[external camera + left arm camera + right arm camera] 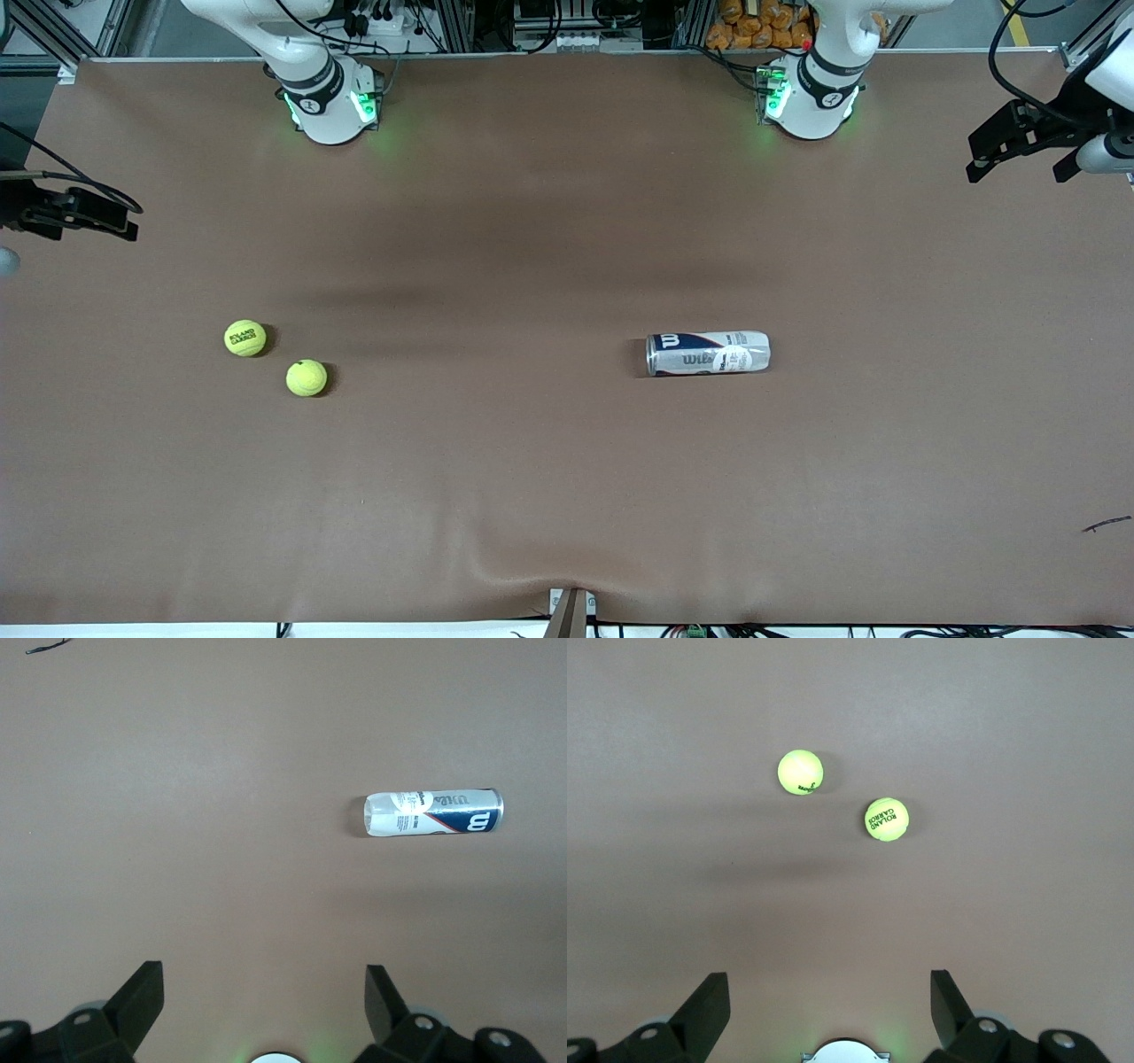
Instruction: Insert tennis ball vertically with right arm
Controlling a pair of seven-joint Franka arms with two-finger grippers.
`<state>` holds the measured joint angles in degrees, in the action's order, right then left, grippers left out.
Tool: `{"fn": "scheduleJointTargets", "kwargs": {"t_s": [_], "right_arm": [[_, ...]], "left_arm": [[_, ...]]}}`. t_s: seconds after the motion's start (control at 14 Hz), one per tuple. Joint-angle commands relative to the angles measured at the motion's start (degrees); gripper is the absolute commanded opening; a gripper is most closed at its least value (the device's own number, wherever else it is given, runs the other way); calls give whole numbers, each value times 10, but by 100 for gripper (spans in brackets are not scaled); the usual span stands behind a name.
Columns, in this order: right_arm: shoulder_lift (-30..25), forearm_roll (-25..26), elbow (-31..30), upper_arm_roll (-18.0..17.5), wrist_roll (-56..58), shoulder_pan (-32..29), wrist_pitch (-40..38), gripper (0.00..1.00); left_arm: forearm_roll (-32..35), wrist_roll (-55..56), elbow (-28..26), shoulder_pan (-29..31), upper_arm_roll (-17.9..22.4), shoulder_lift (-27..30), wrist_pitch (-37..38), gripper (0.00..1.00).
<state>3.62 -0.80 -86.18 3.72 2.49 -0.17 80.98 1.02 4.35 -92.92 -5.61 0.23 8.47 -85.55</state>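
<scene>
Two yellow-green tennis balls lie on the brown table toward the right arm's end. One is printed "Roland Garros" (244, 338) (886, 819). The other ball (306, 377) (800, 772) lies beside it, nearer to the front camera. A clear Wilson ball can (708, 353) (433, 812) lies on its side toward the left arm's end. My right gripper (131, 221) (830, 992) hangs open and empty high over the table's edge at its own end, apart from the balls. My left gripper (1019, 173) (264, 992) waits open and empty over its end, away from the can.
A brown mat (532, 487) covers the whole table, with a slight wrinkle at its front edge. Both arm bases (332, 102) (811, 97) stand along the table's back edge. A small dark scrap (1107, 524) lies near the left arm's end.
</scene>
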Motion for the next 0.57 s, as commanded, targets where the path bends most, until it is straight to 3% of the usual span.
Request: {"fn": "scheduleJointTargets", "kwargs": {"t_s": [0.0, 0.5], "right_arm": [[-5, 4, -12, -5, 0, 4, 10, 100], [-5, 4, -31, -5, 52, 3, 30, 100]], "left_arm": [[9, -11, 8, 3, -1, -3, 0, 100], [9, -11, 6, 3, -1, -7, 0, 100]]}}
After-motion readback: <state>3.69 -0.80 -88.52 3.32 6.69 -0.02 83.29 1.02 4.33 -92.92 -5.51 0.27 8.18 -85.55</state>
